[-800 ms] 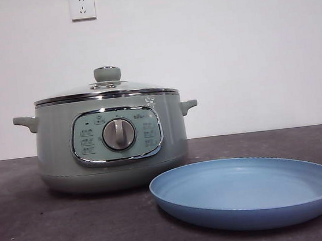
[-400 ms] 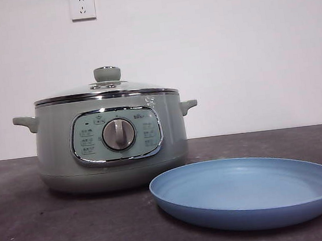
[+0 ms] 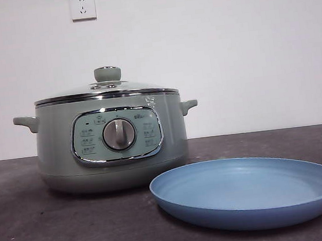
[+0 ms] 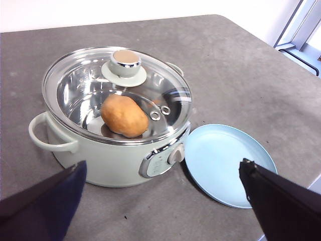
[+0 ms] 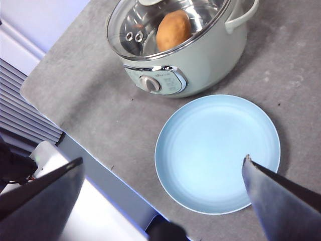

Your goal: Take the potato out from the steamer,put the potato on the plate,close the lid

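The sage-green steamer (image 3: pixel 111 140) stands on the dark table with its glass lid (image 3: pixel 106 87) closed on it. The orange-brown potato (image 4: pixel 124 115) lies inside and shows through the lid in both wrist views (image 5: pixel 173 29). The light-blue plate (image 3: pixel 247 189) lies empty in front of the steamer to its right. My left gripper (image 4: pixel 160 201) hangs open high above the steamer (image 4: pixel 110 145) and plate (image 4: pixel 225 163). My right gripper (image 5: pixel 160 196) hangs open high above the plate (image 5: pixel 215 150), with the steamer (image 5: pixel 200 60) beyond it. Neither gripper shows in the front view.
The grey table's front edge (image 5: pixel 65 135) runs close to the plate, with a white frame and slatted panel below it. Two wall sockets (image 3: pixel 82 7) sit on the white back wall.
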Tool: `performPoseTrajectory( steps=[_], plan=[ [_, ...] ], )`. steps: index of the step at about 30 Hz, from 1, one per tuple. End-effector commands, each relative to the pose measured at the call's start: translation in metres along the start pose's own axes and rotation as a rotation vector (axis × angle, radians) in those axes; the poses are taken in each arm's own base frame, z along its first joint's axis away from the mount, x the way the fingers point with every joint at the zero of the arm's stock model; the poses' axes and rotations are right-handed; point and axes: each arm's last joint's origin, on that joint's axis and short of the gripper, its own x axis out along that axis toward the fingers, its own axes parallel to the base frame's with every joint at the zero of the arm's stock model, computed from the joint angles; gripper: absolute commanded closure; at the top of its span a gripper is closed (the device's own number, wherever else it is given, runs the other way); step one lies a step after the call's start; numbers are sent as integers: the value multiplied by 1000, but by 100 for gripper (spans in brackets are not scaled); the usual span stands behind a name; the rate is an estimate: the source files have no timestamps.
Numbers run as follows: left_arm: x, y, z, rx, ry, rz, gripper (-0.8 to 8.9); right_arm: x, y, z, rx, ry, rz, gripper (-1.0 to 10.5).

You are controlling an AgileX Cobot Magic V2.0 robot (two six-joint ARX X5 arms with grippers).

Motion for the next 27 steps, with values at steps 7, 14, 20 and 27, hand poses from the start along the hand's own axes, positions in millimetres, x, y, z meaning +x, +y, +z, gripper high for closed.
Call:
performPoseTrajectory(
  steps=[7,14,20,27],
  plan=[
    [49,24,30,21,26,-52,118,2,1,1,-3,2,8,286],
    [106,35,68,72,66,-30,122,3,0,2,1,7,9,286],
    [159,40,93,113,99,-37,122,3,0,2,2,8,6,286],
    [212,41,102,161,162,-42,122,3,0,2,2,8,6,286]
  ],
)
